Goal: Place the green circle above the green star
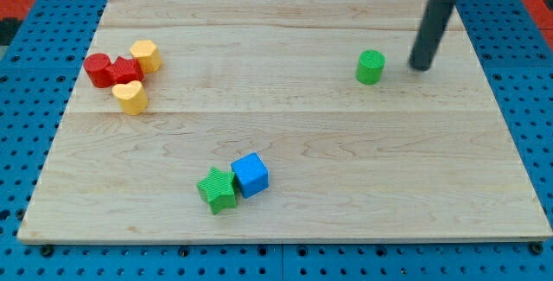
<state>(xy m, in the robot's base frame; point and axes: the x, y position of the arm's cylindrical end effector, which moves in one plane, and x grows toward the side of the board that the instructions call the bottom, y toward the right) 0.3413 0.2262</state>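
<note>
Seven blocks are sitting on the board: two green, namely one green circle (370,67) and one green star (217,189); one blue cube (251,175); two red blocks (98,69) (127,70); and two yellow blocks (145,55) (130,96).

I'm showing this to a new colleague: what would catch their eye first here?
Probably the dark rod coming down from the view's top right, my tip just right of the green circle, apart from it. Next, the green star touching a blue cube near the bottom centre, and a red-and-yellow cluster at upper left.
</note>
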